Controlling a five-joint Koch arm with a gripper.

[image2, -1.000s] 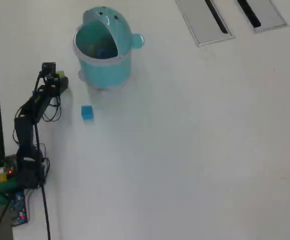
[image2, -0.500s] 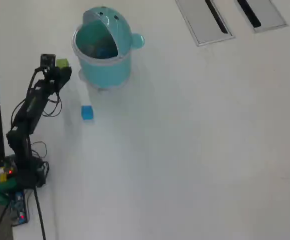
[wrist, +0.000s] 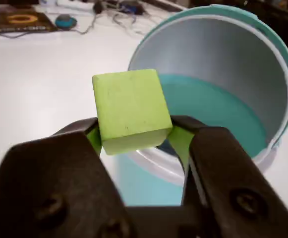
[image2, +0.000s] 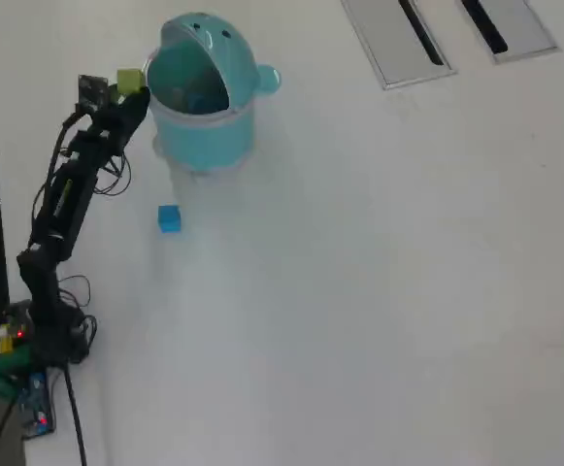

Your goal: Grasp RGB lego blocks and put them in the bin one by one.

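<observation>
A white table (image2: pixel 379 291) fills the overhead view, with two flat grey slotted panels (image2: pixel 398 39) at its one o'clock edge. Toward eleven o'clock stands the round teal bin (image2: pixel 204 126), its domed, dotted lid (image2: pixel 199 27) flipped back and its side knob (image2: pixel 268 80) pointing to three o'clock. Something darker blue shows inside the open mouth from above, too indistinct to name; the wrist view shows only the pale inner wall (wrist: pixel 218 64) and teal interior. The black arm (image2: pixel 63 204) reaches up from its base at eight o'clock, its gripper (image2: pixel 131 92) just beside the bin's nine o'clock rim. The jaws are clamped on the yellow-green block (wrist: pixel 130 110), which the wrist view shows pinched on both sides, raised in front of the bin's opening. The light blue block (image2: pixel 169 218) lies on the table at six o'clock from the bin, apart from it.
</observation>
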